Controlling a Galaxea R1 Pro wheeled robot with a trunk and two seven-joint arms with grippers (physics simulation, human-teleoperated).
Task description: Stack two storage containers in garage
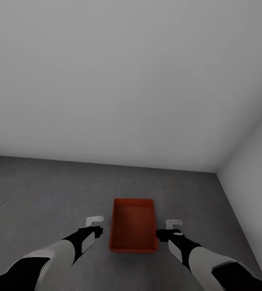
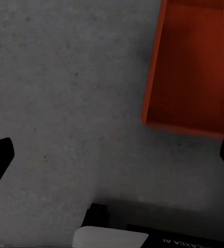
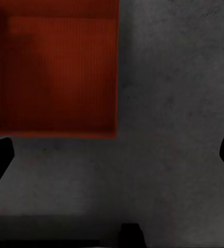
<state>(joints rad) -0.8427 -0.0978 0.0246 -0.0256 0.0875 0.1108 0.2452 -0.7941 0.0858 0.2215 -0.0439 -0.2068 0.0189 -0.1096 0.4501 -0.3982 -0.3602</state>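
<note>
1 orange-red storage container (image 1: 133, 226), 2 end effectors: left (image 1: 94, 221), right (image 1: 174, 223).

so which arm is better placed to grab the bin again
Neither clearly: the bin sits on the floor midway between the left gripper and right gripper, both open and apart from it.

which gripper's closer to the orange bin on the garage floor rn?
Neither clearly. Left gripper is beside the storage container on its left, right gripper on its right, both open and clear of it.

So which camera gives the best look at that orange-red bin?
The head view: the whole storage container sits on the concrete floor between both grippers. Left wrist and right wrist views each catch only a cropped part.
</note>
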